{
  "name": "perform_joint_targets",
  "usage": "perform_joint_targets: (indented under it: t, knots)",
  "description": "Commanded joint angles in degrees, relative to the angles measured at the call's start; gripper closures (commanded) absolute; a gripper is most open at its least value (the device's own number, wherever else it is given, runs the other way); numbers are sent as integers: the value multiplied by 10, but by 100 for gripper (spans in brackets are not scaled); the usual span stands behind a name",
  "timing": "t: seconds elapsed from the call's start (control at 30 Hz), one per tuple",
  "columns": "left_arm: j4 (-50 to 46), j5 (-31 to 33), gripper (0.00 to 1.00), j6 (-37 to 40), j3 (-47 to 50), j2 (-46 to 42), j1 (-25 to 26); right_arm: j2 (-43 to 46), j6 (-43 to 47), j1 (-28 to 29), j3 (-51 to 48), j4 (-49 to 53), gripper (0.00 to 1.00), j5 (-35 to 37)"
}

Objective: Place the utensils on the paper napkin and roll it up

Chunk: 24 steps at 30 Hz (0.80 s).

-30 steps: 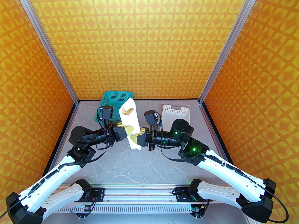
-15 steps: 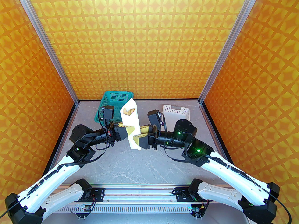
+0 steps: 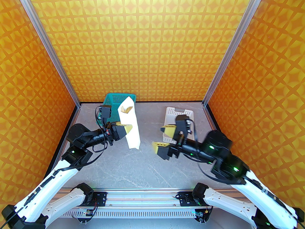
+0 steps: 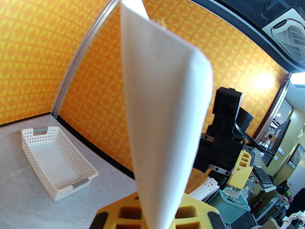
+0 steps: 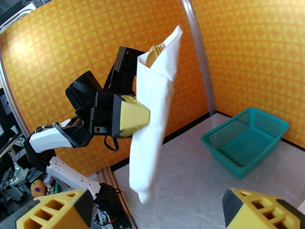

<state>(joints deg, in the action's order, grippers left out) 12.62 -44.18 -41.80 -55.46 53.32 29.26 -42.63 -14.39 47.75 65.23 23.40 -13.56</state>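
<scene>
**Top view.** Your left end effector [image 3: 125, 127] is closed on the napkin [image 3: 133, 136]. The napkin is rolled into a long white tube and held above the surface [image 3: 133, 170], nearly upright, with its lower end hanging free. The grip falls about midway along the roll. The utensils [image 3: 125, 109] sit inside the roll. You can make out only their tan heads at the open upper end, beside a pointed flap of paper. The green basket [image 3: 114, 101] stands behind the roll at the far left of the surface. The white basket [image 3: 179, 111] lies at the far right. Your right end effector [image 3: 163, 138] is spread wide and holds nothing. It hangs to the right of the roll, well apart from it, with its upper yellow finger in front of the white basket's near end.

**Right wrist view.** The roll leans slightly in the left end effector's yellow fingers. Fork tines and a rounded tan head show at its top. The green basket rests on the surface beyond.

**Left wrist view.** The napkin rises from between your left end effector's own yellow fingers. The white basket lies to its left, and the right end effector is past the roll on the right.
</scene>
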Motion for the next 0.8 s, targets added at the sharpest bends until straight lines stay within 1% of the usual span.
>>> perform_joint_targets:
  t: [0.0, 0.13, 0.23, 0.33, 0.53, 0.7, 0.77]
  knots:
    - [-66, -45, 100, 42, -42, 7, -16, 15, 20, -3, -17, 36, 1, 38]
    - [-160, -68, 100, 101, -93, 24, -35, 11, 22, -3, -34, 61, 1, 47]
    - [-197, -86, 100, 130, -121, 35, -53, 13, 18, -3, -61, 58, 1, 42]
    - [-240, -98, 100, 174, -153, 49, -61, 13, 13, -3, -94, 55, 1, 48]
    - [-280, -124, 100, 213, -205, 92, -87, -15, -15, -3, -137, 62, 1, 84]
    - [-287, -160, 100, 227, -237, 149, -123, -29, -45, -3, -173, 32, 1, 81]
    - [-301, -175, 100, 244, -255, 172, -142, -33, -59, -3, -189, 18, 1, 87]
